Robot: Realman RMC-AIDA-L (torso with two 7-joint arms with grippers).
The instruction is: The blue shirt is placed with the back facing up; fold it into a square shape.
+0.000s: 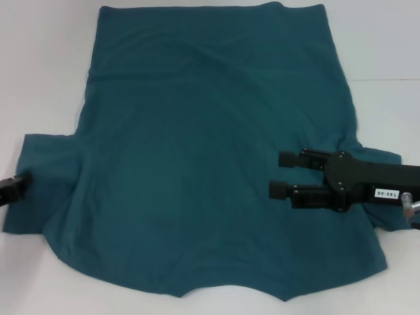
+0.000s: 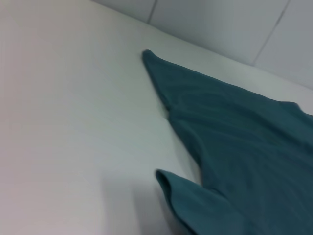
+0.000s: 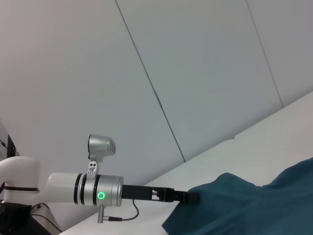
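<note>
Teal knit cloth fills most of the head view: the blue shirt [image 1: 210, 157] lies spread flat on the white table [image 1: 46, 79], hem toward the far side and neckline at the near edge, one sleeve out to each side. Over the right side of the shirt the right gripper [image 1: 282, 174] hovers with its two black fingers parted and nothing between them, pointing inward across the shirt body. At the left sleeve's outer edge only a corner of the left gripper [image 1: 14, 187] shows, cut off by the frame, but it is clamped. The cloth looks soft, light and limp; it will likely sag and wrinkle when lifted, so sleeve edges or shoulder seams seem the sensible places to pinch. In the left wrist view the shirt [image 2: 234, 147] shows a sleeve and one side edge on the table, with none of that arm's fingers visible. In the right wrist view the left arm reaches to the far sleeve [image 3: 205, 205], its fingertips meeting the cloth; they are pinching it.
</note>
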